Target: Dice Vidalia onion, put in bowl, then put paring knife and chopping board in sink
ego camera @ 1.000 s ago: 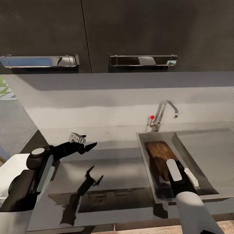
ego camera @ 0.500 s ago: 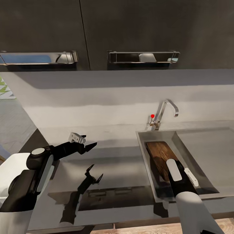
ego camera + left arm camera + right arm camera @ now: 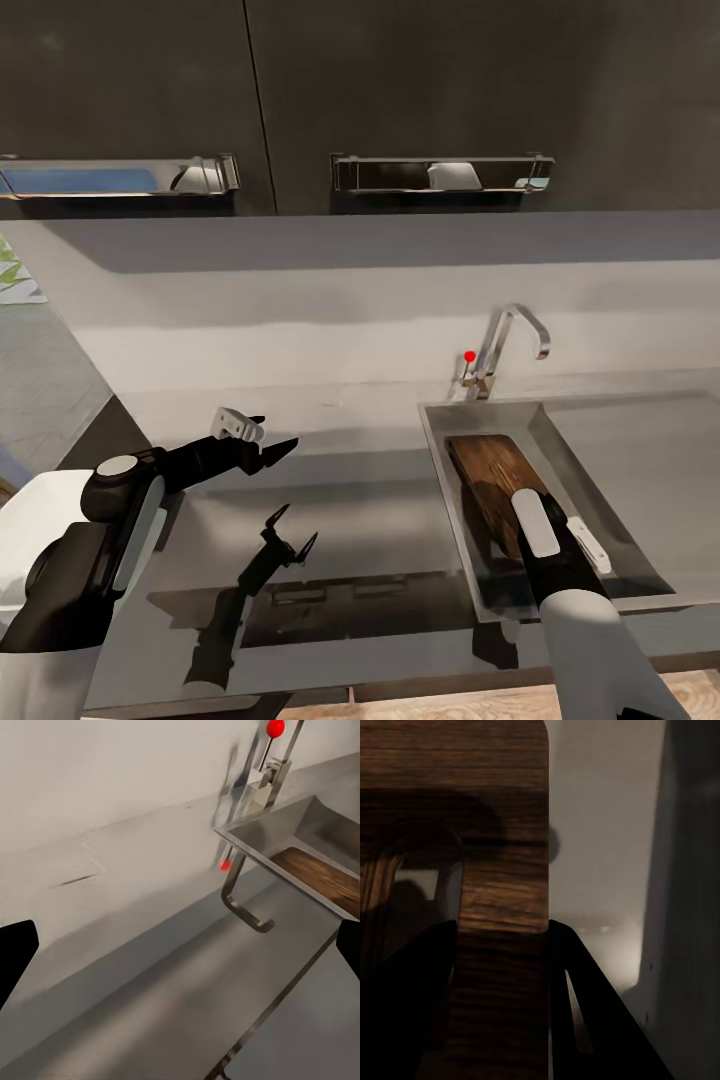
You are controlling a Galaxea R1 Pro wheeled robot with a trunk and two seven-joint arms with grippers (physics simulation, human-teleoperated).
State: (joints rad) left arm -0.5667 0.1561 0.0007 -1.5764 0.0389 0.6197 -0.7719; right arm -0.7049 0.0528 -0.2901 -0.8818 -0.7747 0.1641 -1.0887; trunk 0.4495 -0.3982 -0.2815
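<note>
No writing, label, brand or number can be read anywhere. The only mark is a plain red dot (image 3: 469, 356) on the tap (image 3: 510, 345), which carries no letters or figures.

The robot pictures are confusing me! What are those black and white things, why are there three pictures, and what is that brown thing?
Those black and white things are a robot's two arms. Each one ends in a pincer with two fingers, used like a hand.

The big picture comes from a camera on the robot's head, looking down at a kitchen countertop. The two smaller pictures come from little cameras near each pincer.

The brown thing is a wooden chopping board. It sits inside the sink, under the tap with the red dot. The right pincer grips the board's end beside its handle slot, one dark finger on each side of the wood.

The left pincer is open and holds nothing. It hovers above the shiny countertop, which mirrors it like a shadow.
</note>
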